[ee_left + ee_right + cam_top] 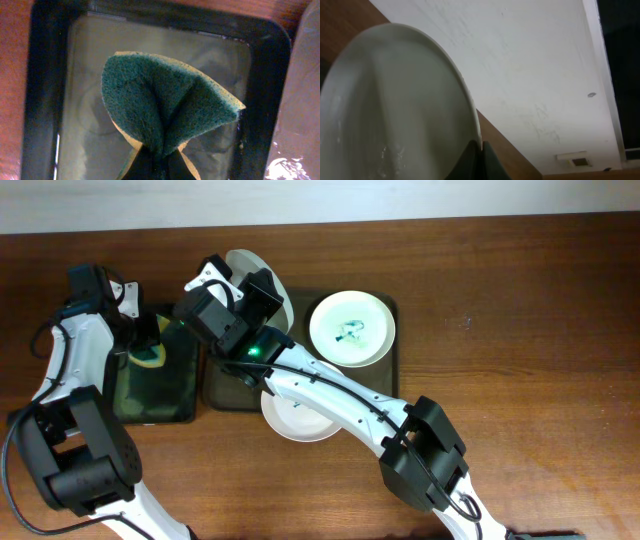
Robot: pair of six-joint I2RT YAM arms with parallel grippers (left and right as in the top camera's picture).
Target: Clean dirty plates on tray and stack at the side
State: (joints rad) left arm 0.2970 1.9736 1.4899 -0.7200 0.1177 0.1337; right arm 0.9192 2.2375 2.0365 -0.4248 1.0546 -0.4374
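My right gripper (262, 288) is shut on the rim of a white plate (243, 262) and holds it tilted on edge above the left end of the dark tray (222, 388). In the right wrist view the plate (395, 100) fills the left side, with my fingers (479, 155) pinching its rim. A dirty plate (351, 328) with green smears lies on the tray's right half. My left gripper (143, 335) is shut on a green and yellow sponge (165, 105), folded between the fingers (157, 162), over the black water basin (45, 100).
A clean white plate (300, 418) lies on the tray, jutting over its front edge, partly under my right arm. The water basin (180, 395) stands directly left of the tray. Bare wooden table lies to the right.
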